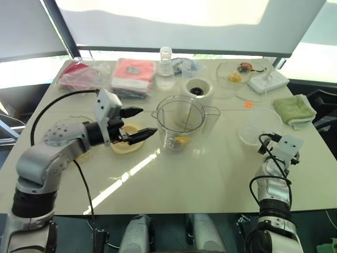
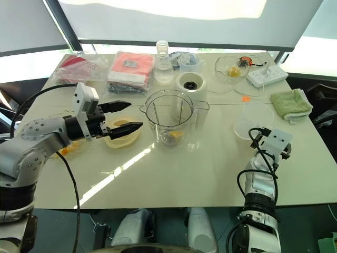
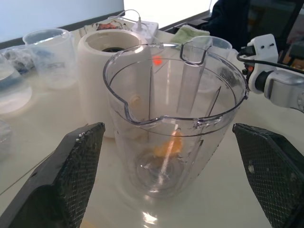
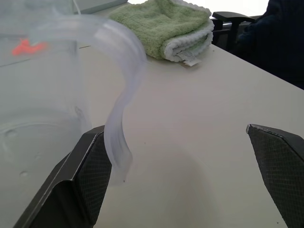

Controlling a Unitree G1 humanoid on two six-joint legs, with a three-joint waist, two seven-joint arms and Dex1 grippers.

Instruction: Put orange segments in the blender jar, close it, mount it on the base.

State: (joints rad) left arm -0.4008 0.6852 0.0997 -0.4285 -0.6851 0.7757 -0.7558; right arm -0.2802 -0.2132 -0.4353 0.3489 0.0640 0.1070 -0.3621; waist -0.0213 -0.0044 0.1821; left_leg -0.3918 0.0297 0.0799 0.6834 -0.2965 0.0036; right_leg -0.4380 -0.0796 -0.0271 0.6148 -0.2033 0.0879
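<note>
The clear blender jar (image 1: 181, 122) stands upright and uncovered mid-table, with an orange segment (image 3: 168, 146) lying at its bottom near the blade hub. My left gripper (image 1: 138, 123) hovers open just left of the jar, above a pale yellow dish (image 1: 125, 143), with nothing between its fingers. The white base (image 1: 198, 89) with its black socket stands right behind the jar. More orange segments (image 1: 234, 77) lie in a clear bowl at the back right. My right gripper (image 4: 173, 133) is open low over the table at the right, one finger beside the handle of a clear plastic jug.
A folded green towel (image 1: 294, 109) and a white power strip (image 1: 268, 80) lie at the right rear. A small clear bottle (image 1: 165, 66), a plastic cup (image 1: 185, 67) and red packets (image 1: 131, 74) line the back. An orange scrap (image 1: 248, 104) lies on the table.
</note>
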